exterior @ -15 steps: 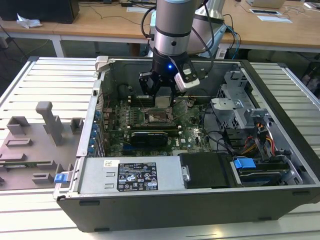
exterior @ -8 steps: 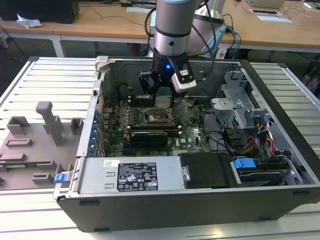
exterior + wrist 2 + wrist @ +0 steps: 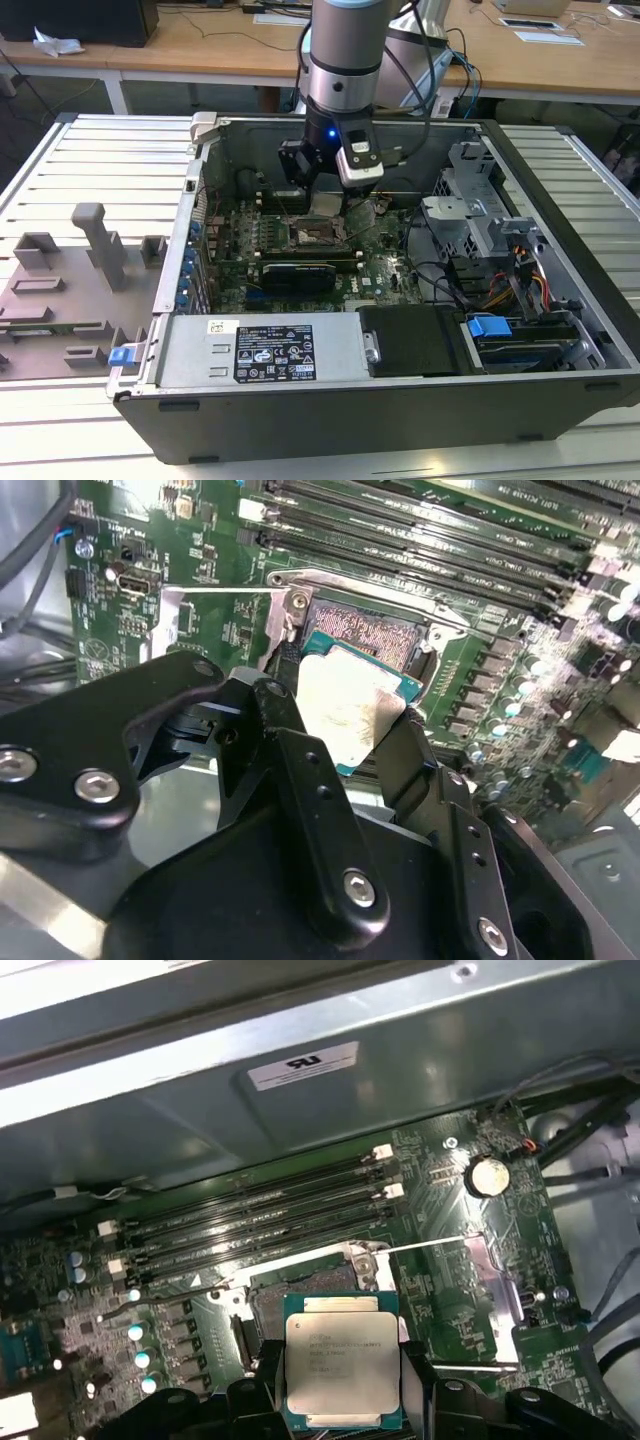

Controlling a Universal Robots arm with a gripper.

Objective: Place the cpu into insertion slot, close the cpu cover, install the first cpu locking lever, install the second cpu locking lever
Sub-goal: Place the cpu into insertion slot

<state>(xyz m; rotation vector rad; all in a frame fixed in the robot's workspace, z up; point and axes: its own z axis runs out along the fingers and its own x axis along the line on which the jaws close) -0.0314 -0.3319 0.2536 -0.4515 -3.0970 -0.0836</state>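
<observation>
Two fingers [image 3: 266, 1385] of the gripper [image 3: 342, 1360] are clamped on the cpu [image 3: 345, 705], held above the insertion slot [image 3: 318, 236] at mid-frame in the exterior view. The socket pins [image 3: 365, 630] could be bent by a skewed descent. At the exterior view's left grey fixtures [image 3: 60, 290] are seen, at its right the slatted table [image 3: 590, 160] — wooden desks [image 3: 200, 45] behind.

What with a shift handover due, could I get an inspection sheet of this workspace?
Surface: slatted metal table, with an open computer case on it.
Job's things: cpu held above the slot, not seated; the slot is bare.
Clutter: grey fixtures on the table beside the case.
Tool: shut on the cpu's edges.
Cables: coloured wires inside the case, at the exterior view's right.
Surroundings: wooden desks behind.
</observation>
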